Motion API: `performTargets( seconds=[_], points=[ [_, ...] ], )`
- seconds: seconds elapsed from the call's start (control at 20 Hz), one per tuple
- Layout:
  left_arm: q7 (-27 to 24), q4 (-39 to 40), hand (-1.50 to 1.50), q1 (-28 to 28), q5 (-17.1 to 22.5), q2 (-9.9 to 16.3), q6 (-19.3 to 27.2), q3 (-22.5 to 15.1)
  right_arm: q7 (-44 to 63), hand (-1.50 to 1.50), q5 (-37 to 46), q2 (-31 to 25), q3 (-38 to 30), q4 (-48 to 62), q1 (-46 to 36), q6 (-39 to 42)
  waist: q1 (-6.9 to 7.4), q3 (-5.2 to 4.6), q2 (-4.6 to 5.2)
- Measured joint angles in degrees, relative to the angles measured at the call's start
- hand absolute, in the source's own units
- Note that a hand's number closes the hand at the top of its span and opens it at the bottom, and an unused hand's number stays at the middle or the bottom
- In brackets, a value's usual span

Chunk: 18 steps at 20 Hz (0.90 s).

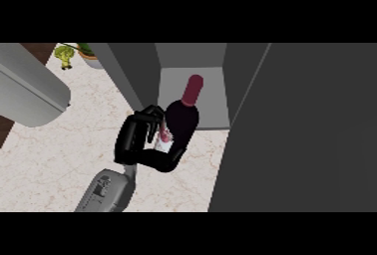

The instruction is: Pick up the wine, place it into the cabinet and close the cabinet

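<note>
Looking down from the head view, one sees a pale marble counter (59,164) with thin brownish veins. On it stands a grey cabinet (294,124), flat and matte, with its tall door (125,74) swung open to the right side. Its inner shelf (210,104) is a lighter grey and has plain walls.

A wine bottle (182,124) is held in front of this opening. Its body is dark and glossy, round in shape, with a slim neck and a dark red cap pointing toward the shelf. A white and pink label shows on its lower part. The bottle's top is already over the front edge of the shelf, and its base is over the counter.

One black hand (136,142) on a grey forearm comes from the lower edge. I cannot tell for sure which arm it is; it seems to be the left one. Its fingers are curled around the bottle's left side and lower part, so it grips the bottle.

At the top left corner, a small potted plant (74,55) stands on the counter. A big rounded grey shape (29,94) lies beside it.
</note>
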Motion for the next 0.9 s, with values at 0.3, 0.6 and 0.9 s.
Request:
performTargets(
  seconds=[0.3, 0.6, 0.9],
  points=[
    [-0.91, 8.77, 1.5, -7.5, 0.75, -0.17, 2.04, 0.09, -2.06, -1.5, -0.41, -1.05, -0.61, -0.09, 1.18, 0.54, -0.46, -0.01, 0.11],
    [-2.95, 17.77, 1.5, -14.49, 3.68, -0.13, 2.82, 0.71, -4.28, -1.5, -1.25, -1.47, -2.11, 0.18, 2.3, 2.19, -0.61, 0.01, 0.27],
    [-4.99, 25.74, 1.5, -20.89, 7.27, -0.2, 2.88, 1.58, -6.58, -1.5, -1.74, -1.52, -1.83, 0.2, 4.77, 2.71, -1.0, 0.0, 0.31]
  ],
)
